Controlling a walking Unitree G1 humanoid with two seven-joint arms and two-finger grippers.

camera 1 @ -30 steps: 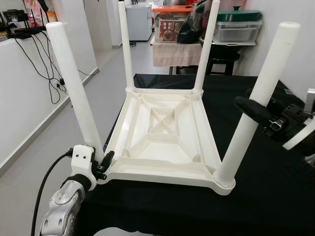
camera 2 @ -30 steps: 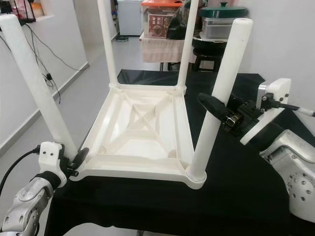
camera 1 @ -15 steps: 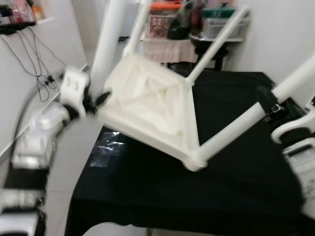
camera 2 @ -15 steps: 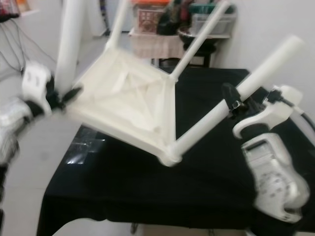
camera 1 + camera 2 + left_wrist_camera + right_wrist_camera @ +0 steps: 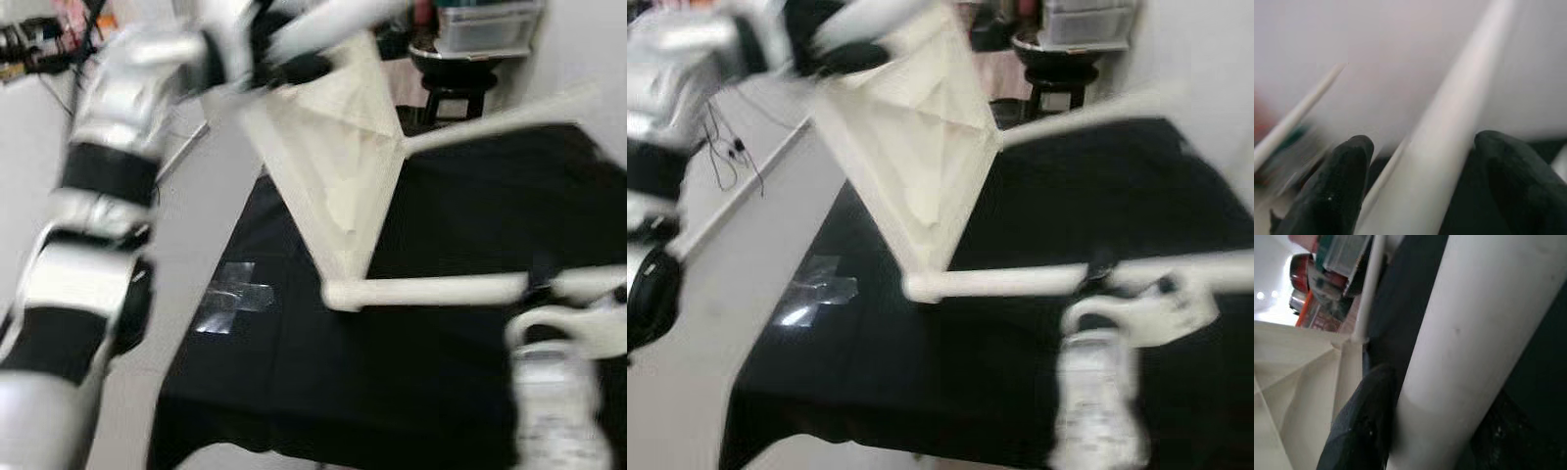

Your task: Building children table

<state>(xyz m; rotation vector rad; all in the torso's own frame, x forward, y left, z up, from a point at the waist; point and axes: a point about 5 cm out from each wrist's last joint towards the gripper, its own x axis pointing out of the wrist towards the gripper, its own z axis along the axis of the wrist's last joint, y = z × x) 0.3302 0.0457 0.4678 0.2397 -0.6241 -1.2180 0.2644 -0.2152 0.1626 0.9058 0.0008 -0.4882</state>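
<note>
A black cloth (image 5: 431, 372) covers the bench, with a shiny strip of tape (image 5: 233, 297) stuck near its left edge; grey floor runs along a white wall (image 5: 745, 255) with dangling cables, and a stool (image 5: 458, 73) with a lidded tub stands at the back. A second ago the white plastic table (image 5: 343, 147) lay flat on its top with legs pointing up; now it is tipped onto its edge, top nearly upright, legs pointing sideways to the right, all blurred. The left gripper (image 5: 279, 54) is raised high and open around one smooth round leg (image 5: 1449, 147). The right gripper (image 5: 537, 284) clasps the lowest leg (image 5: 431, 290), low over the cloth. The underside shows ribbed cross-bracing (image 5: 1293, 377).
</note>
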